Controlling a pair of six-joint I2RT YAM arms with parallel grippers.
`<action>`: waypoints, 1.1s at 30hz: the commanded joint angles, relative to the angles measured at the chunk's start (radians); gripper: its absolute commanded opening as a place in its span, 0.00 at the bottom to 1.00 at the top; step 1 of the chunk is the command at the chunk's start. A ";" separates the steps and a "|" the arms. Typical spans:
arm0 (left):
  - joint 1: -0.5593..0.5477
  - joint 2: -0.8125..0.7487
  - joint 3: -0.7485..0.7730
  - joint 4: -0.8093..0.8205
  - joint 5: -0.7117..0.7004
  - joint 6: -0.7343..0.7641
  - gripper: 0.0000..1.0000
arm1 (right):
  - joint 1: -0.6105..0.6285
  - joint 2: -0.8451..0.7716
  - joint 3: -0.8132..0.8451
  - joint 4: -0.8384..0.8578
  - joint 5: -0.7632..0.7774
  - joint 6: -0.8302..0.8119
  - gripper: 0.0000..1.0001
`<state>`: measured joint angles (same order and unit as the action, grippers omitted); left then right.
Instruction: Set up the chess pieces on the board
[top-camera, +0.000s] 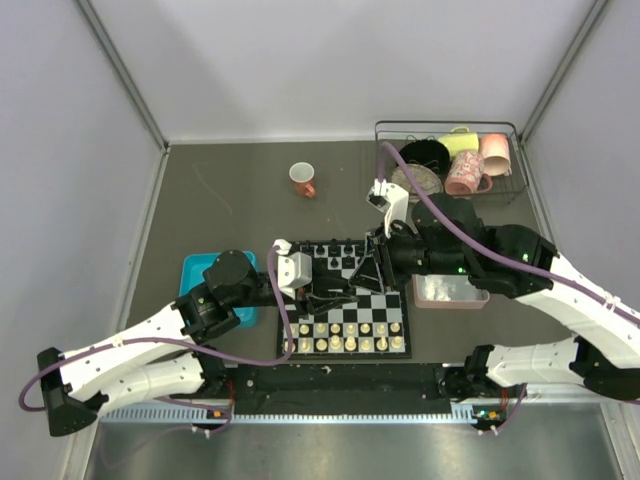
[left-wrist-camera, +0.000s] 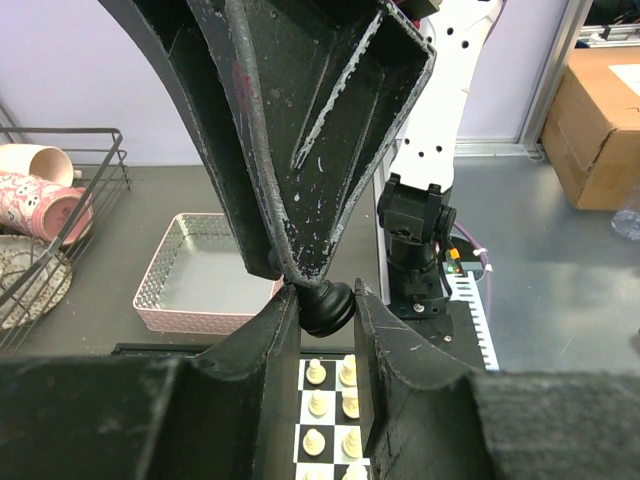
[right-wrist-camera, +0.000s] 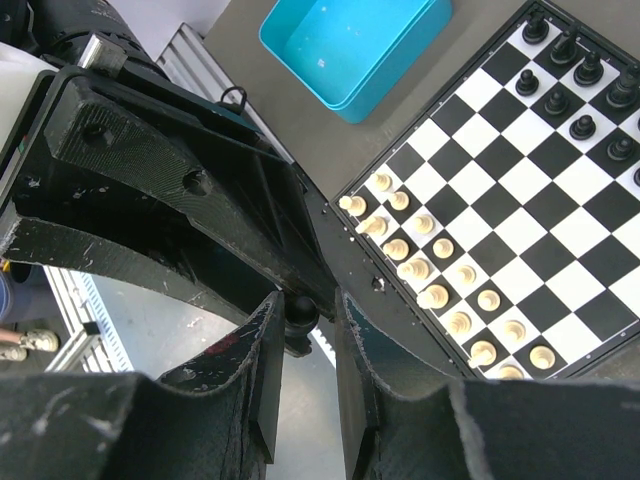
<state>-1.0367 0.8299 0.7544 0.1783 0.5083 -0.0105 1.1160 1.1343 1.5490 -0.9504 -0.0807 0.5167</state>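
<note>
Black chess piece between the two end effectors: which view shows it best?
Left wrist: the black piece sits large and centred, between the fingers of the left end effector. Right wrist shows only a small dark knob of it; in the top view it is hidden.

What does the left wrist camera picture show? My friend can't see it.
A black chess piece sits pinched between the two fingers of the left gripper, and the right gripper points down at its top from above. Under them are cream-white pieces on the board, and a pink tray sits behind.
</note>
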 joint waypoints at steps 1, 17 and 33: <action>-0.006 -0.002 0.028 0.032 0.024 0.024 0.21 | -0.007 -0.001 0.003 0.025 -0.005 0.006 0.25; -0.010 0.011 0.028 0.029 0.052 0.024 0.21 | -0.012 -0.011 0.002 0.032 -0.007 0.003 0.26; -0.014 0.009 0.025 0.027 0.035 0.030 0.21 | -0.016 -0.030 -0.015 0.033 -0.025 -0.001 0.27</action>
<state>-1.0481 0.8429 0.7544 0.1741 0.5381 0.0036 1.1076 1.1324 1.5444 -0.9428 -0.0925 0.5186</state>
